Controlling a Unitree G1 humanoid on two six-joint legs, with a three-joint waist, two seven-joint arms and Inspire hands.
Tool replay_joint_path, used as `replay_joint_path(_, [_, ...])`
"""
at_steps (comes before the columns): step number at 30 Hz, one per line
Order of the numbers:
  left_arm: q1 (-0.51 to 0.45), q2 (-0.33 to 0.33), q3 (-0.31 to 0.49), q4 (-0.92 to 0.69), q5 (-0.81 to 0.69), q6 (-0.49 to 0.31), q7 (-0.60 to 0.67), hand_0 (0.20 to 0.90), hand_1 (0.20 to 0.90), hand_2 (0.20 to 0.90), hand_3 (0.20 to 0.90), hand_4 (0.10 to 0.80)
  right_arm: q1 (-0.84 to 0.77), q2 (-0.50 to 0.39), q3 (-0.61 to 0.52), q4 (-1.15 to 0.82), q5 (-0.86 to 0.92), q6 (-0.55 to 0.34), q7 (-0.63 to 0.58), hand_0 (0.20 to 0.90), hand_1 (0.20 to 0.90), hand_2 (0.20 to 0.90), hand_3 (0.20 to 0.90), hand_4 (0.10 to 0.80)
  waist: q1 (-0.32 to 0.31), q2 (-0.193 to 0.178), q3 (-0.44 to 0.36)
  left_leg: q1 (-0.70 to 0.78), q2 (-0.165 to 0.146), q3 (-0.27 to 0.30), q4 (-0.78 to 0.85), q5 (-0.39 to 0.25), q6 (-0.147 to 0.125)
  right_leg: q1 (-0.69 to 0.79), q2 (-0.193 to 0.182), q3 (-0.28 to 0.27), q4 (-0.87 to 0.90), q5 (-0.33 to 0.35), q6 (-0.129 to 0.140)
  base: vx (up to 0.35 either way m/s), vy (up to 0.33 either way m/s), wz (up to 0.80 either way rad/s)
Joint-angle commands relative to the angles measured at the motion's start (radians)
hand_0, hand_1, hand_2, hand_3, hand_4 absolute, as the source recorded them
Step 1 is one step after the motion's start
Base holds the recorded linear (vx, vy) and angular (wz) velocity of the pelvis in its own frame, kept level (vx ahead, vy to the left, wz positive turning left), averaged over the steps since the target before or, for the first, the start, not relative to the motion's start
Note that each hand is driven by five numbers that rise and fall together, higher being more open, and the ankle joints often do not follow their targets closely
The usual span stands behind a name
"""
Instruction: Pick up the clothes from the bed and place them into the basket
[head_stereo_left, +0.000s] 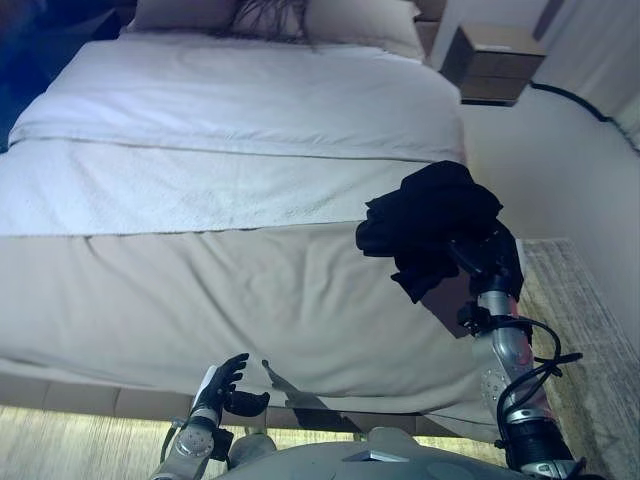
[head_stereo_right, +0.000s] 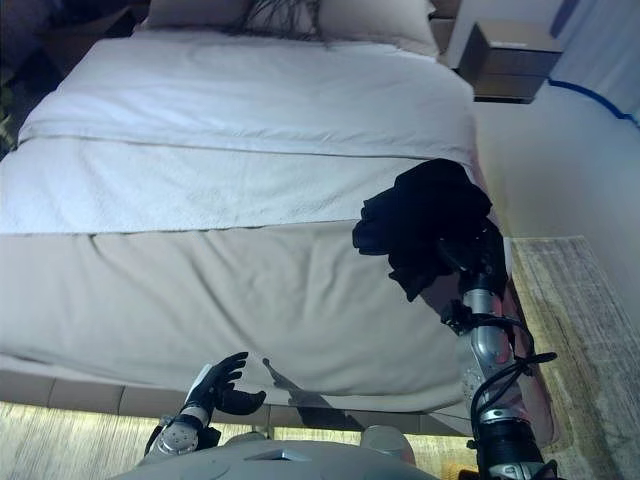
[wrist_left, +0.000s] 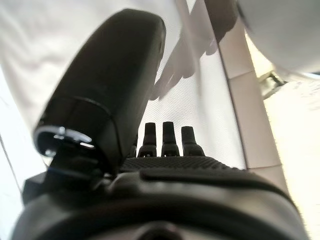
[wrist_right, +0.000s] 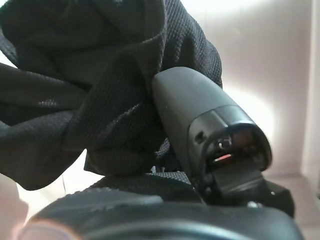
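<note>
Black garment (head_stereo_left: 432, 222) bunched in raised right robot hand (head_stereo_left: 492, 258) over bed (head_stereo_left: 250, 280) corner, left robot hand (head_stereo_left: 224, 385) low, fingers relaxed

- No readable text, labels, numbers or signs in any view.
- Bed (head_stereo_left: 230, 280), black garment (head_stereo_left: 432, 215), nightstand (head_stereo_left: 495, 62): all plain, no print visible.

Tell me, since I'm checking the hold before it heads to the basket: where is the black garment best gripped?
At its bunched middle, from below, as the right hand does now: its thumb presses into the gathered folds of the black garment, so only short ends hang loose above the bed. The left hand hangs low, open.
</note>
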Motion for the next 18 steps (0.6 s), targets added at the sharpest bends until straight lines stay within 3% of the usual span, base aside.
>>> replay_joint_path(1, [-0.038, 0.003, 0.013, 0.015, -0.015, -0.035, -0.004, 0.9, 0.9, 0.9, 0.9, 0.8, -0.06, -0.04, -0.055, -0.198, -0.002, -0.132, 0.005, 0.3, 0.3, 0.3, 0.2, 0.1, 0.028, -0.034, -0.023, -0.068, -0.056, -0.205, 0.232, -0.139, 0.003, -0.024, -0.006, 0.094, 0.068, 0.01, -0.026, 0.051, 0.036, -0.69])
replay_joint_path(2, [-0.027, -0.005, 0.006, 0.003, -0.033, -0.045, 0.003, 0.9, 0.9, 0.9, 0.9, 0.8, -0.074, -0.034, -0.033, -0.179, 0.013, -0.135, 0.0, 0.3, 0.3, 0.3, 0.2, 0.1, 0.054, -0.034, -0.02, -0.069, -0.127, -0.327, 0.216, -0.173, 0.036, -0.027, -0.005, 0.14, 0.075, 0.015, -0.022, -0.014, 0.061, -1.04])
replay_joint_path(4, [-0.018, -0.014, -0.011, -0.018, -0.061, -0.055, 0.019, 0.9, 0.9, 0.9, 0.9, 0.8, -0.102, -0.011, 0.01, -0.136, 0.003, -0.159, -0.033, 0.3, 0.3, 0.3, 0.2, 0.1, 0.09, -0.019, -0.021, -0.067, -0.207, -0.475, 0.166, -0.172, 0.077, -0.043, 0.013, 0.22, 0.08, 0.024, -0.016, -0.042, 0.081, -1.63])
replay_joint_path(5, [-0.024, -0.008, -0.013, -0.017, -0.064, -0.061, 0.006, 0.9, 0.9, 0.9, 0.9, 0.8, -0.117, 0.015, 0.042, -0.094, -0.024, -0.184, -0.108, 0.3, 0.3, 0.3, 0.2, 0.1, 0.093, -0.009, -0.019, -0.057, -0.218, -0.464, 0.158, -0.186, 0.098, -0.064, 0.012, 0.261, 0.091, 0.025, -0.003, -0.034, 0.097, -2.22])
replay_joint_path(7, [-0.037, -0.001, -0.019, -0.004, -0.044, -0.053, -0.017, 0.9, 0.9, 0.9, 0.9, 0.8, -0.115, 0.029, 0.048, -0.08, -0.034, -0.181, -0.161, 0.3, 0.3, 0.3, 0.2, 0.1, 0.084, -0.004, -0.022, -0.04, -0.207, -0.433, 0.135, -0.188, 0.101, -0.068, 0.001, 0.258, 0.087, 0.029, 0.004, -0.063, 0.105, -1.72])
replay_joint_path(11, [-0.076, 0.033, -0.066, 0.024, -0.002, -0.026, -0.053, 0.9, 0.9, 0.9, 0.9, 0.8, -0.065, 0.032, 0.01, -0.068, -0.018, -0.11, -0.218, 0.3, 0.3, 0.3, 0.2, 0.1, 0.038, 0.002, -0.026, -0.021, -0.205, -0.387, 0.067, -0.163, 0.109, -0.114, -0.041, 0.274, 0.084, 0.084, 0.054, -0.075, 0.126, -0.7])
replay_joint_path(12, [-0.086, 0.05, -0.071, 0.04, -0.007, -0.005, -0.049, 0.9, 0.9, 0.9, 0.9, 0.8, -0.051, 0.032, -0.002, -0.059, 0.02, -0.09, -0.204, 0.3, 0.3, 0.3, 0.2, 0.1, 0.018, 0.005, -0.014, 0.006, -0.203, -0.358, 0.037, -0.173, 0.116, -0.166, -0.068, 0.237, 0.127, 0.117, 0.083, -0.12, 0.091, -0.33])
replay_joint_path(13, [-0.088, 0.056, -0.068, 0.047, -0.009, 0.001, -0.046, 0.9, 0.9, 0.9, 0.9, 0.8, -0.046, 0.035, -0.005, -0.059, 0.029, -0.08, -0.199, 0.3, 0.3, 0.3, 0.2, 0.1, 0.018, 0.005, -0.009, 0.011, -0.204, -0.334, 0.029, -0.173, 0.117, -0.19, -0.081, 0.193, 0.157, 0.128, 0.092, -0.14, 0.105, -0.67])
replay_joint_path(14, [-0.087, 0.065, -0.055, 0.052, -0.022, 0.012, -0.038, 0.9, 0.9, 0.9, 0.9, 0.8, -0.049, 0.04, -0.006, -0.041, 0.04, -0.068, -0.176, 0.3, 0.3, 0.3, 0.2, 0.1, 0.029, 0.004, -0.005, 0.019, -0.207, -0.286, 0.018, -0.173, 0.113, -0.211, -0.104, 0.101, 0.185, 0.146, 0.1, -0.115, 0.056, -0.82])
replay_joint_path(15, [-0.087, 0.065, -0.055, 0.052, -0.022, 0.012, -0.038, 0.9, 0.9, 0.9, 0.9, 0.8, -0.05, 0.04, -0.006, -0.041, 0.041, -0.068, -0.176, 0.3, 0.3, 0.3, 0.2, 0.1, 0.03, 0.004, -0.004, 0.02, -0.207, -0.285, 0.018, -0.173, 0.113, -0.212, -0.104, 0.102, 0.186, 0.146, 0.101, -0.146, 0.056, -0.8])
replay_joint_path(17, [-0.07, 0.083, -0.015, 0.047, -0.025, 0.027, -0.03, 0.9, 0.9, 0.9, 0.9, 0.8, -0.079, 0.06, 0.015, 0.013, 0.077, -0.034, -0.168, 0.3, 0.3, 0.3, 0.2, 0.1, 0.086, 0.018, 0.009, 0.035, -0.198, -0.184, 0.006, -0.162, 0.107, -0.228, -0.164, -0.106, 0.297, 0.173, 0.101, -0.237, 0.048, -1.35])
replay_joint_path(18, [-0.068, 0.084, -0.011, 0.044, -0.025, 0.029, -0.028, 0.9, 0.9, 0.9, 0.9, 0.8, -0.083, 0.064, 0.022, 0.017, 0.079, -0.03, -0.174, 0.3, 0.3, 0.3, 0.2, 0.1, 0.095, 0.024, 0.01, 0.033, -0.191, -0.168, 0.005, -0.157, 0.107, -0.223, -0.172, -0.128, 0.319, 0.165, 0.095, -0.264, 0.02, -1.94])
